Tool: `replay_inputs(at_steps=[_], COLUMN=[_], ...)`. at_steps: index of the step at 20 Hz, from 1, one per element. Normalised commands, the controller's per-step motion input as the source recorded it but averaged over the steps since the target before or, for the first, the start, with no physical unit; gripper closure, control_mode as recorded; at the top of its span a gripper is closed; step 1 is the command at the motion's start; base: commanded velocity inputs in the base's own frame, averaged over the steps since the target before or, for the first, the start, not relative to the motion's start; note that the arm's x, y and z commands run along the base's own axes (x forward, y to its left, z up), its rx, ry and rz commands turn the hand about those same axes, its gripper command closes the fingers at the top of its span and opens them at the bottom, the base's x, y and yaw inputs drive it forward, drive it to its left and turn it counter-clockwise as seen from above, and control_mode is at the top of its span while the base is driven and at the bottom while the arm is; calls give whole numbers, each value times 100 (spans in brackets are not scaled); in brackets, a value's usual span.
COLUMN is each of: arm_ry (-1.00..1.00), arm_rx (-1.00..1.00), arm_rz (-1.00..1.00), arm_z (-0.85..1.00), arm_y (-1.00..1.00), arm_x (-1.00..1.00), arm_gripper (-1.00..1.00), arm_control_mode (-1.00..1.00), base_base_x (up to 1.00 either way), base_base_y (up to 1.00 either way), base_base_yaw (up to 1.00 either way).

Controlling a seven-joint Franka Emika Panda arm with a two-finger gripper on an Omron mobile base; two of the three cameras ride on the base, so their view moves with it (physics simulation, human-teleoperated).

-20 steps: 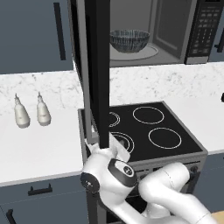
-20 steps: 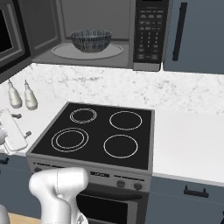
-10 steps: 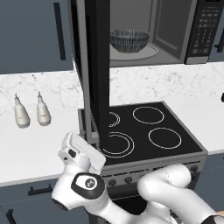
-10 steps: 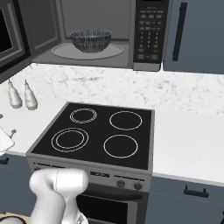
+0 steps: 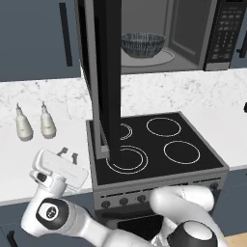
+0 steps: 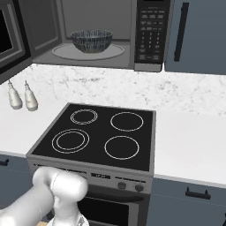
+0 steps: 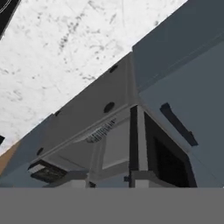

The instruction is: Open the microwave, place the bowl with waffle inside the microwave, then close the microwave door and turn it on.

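The microwave [image 5: 193,34] hangs above the stove with its cavity exposed. Its door [image 5: 107,77] stands swung wide, seen edge-on as a tall black panel. On the glass turntable [image 6: 88,51] sits the dark speckled bowl [image 5: 142,44] [image 6: 91,40]; the waffle is hidden inside it. The keypad strip [image 6: 150,31] is at the microwave's right. My gripper [image 5: 68,154] is low at the left, over the counter's front edge beside the stove, well below and left of the door. Its two short dark fingertips stand apart, open and holding nothing. The hand view looks up at the microwave's grey underside [image 7: 87,118].
A black four-ring stove [image 5: 154,144] [image 6: 101,132] lies under the microwave. Two pale shakers [image 5: 23,126] [image 5: 47,123] stand on the marble counter [image 5: 29,154] to its left. Blue cabinets with dark handles [image 6: 178,31] flank the microwave.
My hand has swung away from the door's lower edge, leftward and lower, to the counter front left of the stove. Door and bowl have not moved.
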Motion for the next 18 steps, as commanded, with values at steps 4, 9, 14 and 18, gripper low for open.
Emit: replay_inputs(at_steps=[4,9,14,18], arm_ry=[-25,-27,-31,-28], arm_rx=[-2,0,8,22], arm_rz=[-9,-14,-16,-14], arm_z=[53,47,39,57], arm_y=[66,29,-10,-47], arm_x=[-1,-1,-6,-20], arm_gripper=[100,100,100,100], arm_control_mode=[-100,-100,-100,-100], base_base_x=[0,0,0,0], base_base_y=[0,0,0,0], base_base_yaw=[0,0,0,0])
